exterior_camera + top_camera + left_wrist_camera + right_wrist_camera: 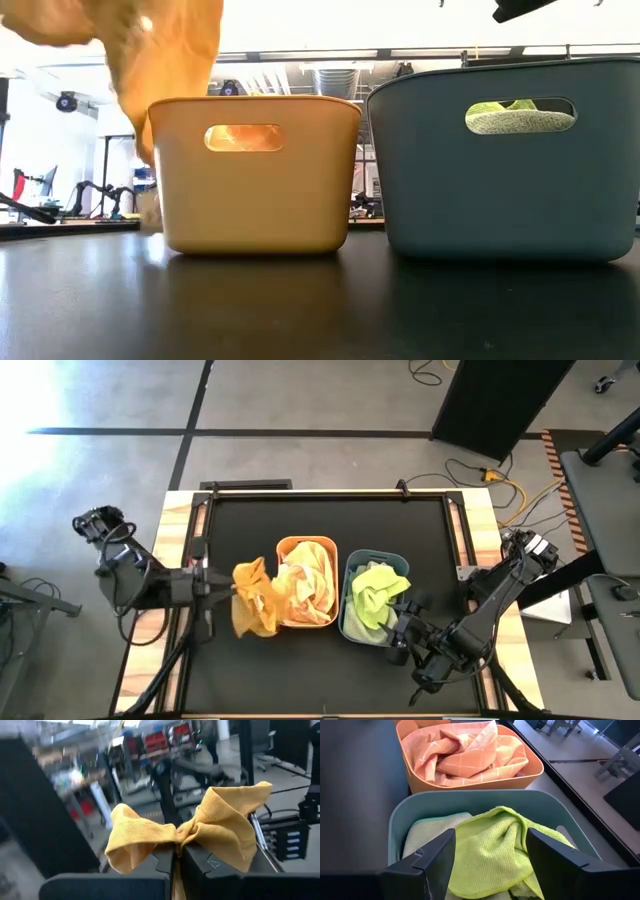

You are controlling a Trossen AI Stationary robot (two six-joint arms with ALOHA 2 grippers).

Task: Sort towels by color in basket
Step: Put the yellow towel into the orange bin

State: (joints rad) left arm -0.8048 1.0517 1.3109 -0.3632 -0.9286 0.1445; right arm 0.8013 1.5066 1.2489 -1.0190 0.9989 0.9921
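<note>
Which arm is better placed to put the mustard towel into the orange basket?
Left. Its gripper is shut on the mustard towel beside the orange basket; the right gripper is open over the green one.

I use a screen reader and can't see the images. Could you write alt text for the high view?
From above, the left gripper holds a mustard-orange towel beside the orange basket, which holds salmon pink towels. The open right gripper hovers at the blue-grey basket of lime green towels, both on a black table.
</note>
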